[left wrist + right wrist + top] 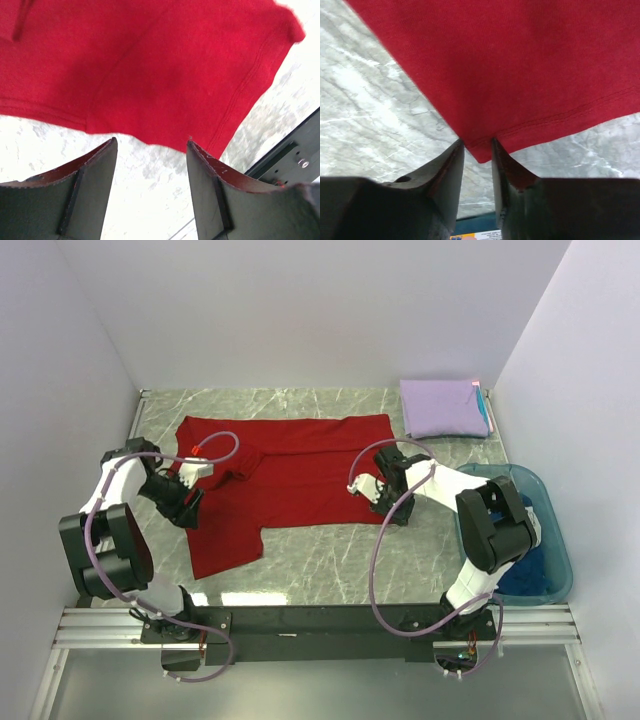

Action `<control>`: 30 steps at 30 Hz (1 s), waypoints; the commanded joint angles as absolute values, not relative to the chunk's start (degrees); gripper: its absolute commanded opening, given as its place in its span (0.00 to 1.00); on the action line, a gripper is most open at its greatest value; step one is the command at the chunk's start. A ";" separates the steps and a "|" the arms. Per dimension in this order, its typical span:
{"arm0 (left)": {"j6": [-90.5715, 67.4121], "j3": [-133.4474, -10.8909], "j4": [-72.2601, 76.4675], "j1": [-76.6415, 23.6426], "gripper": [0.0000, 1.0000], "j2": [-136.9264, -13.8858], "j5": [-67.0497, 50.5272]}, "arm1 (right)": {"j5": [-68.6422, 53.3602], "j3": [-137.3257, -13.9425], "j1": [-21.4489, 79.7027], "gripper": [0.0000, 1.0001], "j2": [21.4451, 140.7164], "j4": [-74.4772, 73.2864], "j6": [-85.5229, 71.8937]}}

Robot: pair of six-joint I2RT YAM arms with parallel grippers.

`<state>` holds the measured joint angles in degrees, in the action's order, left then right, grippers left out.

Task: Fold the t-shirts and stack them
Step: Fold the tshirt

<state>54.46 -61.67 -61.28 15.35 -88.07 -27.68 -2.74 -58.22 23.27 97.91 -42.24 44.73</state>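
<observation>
The red t-shirt (290,475) lies spread out on the marble table, one part hanging down toward the front left. My left gripper (187,508) hovers at the shirt's left side, open, with bare table between its fingers and the red edge (150,65) just ahead of the tips (152,142). My right gripper (387,512) is at the shirt's front right corner. Its jaws stand narrow, a gap still showing, with the hemmed corner (485,150) between the fingertips (478,142). A folded lavender t-shirt (443,407) lies at the back right. A dark blue t-shirt (530,575) sits in the tub.
The translucent teal tub (522,470) stands at the right edge of the table, close to the right arm. White walls close in the left, back and right sides. A black rail (292,160) runs along the near edge.
</observation>
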 commanded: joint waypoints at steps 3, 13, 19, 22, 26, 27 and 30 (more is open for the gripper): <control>60.11 -59.42 -61.70 15.56 0.61 -84.47 -24.61 | -1.06 -56.34 23.47 0.21 99.23 -39.90 45.97; 66.44 -56.78 -58.10 15.03 0.49 -84.81 -21.98 | -1.22 -60.38 23.29 0.00 100.55 -43.06 45.26; 68.47 -54.14 -54.85 13.45 0.51 -85.16 -19.95 | -2.29 -63.19 23.29 0.00 101.07 -45.35 44.82; 68.99 -52.82 -53.53 12.57 0.53 -85.43 -19.43 | -2.29 -64.51 23.20 0.00 101.60 -46.05 44.47; 68.73 -51.07 -51.51 11.17 0.55 -86.31 -19.07 | -3.16 -66.27 23.20 0.00 102.04 -47.81 44.29; 68.64 -50.54 -50.89 10.90 0.55 -86.74 -18.55 | -3.43 -66.36 23.20 0.00 102.04 -47.73 44.21; 68.38 -49.13 -48.26 10.20 0.55 -87.97 -17.06 | -3.87 -66.79 22.85 0.00 102.30 -48.60 44.65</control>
<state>66.92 -50.46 -50.98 10.79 -86.78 -18.33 -2.55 -64.34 23.24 101.73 -46.44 44.62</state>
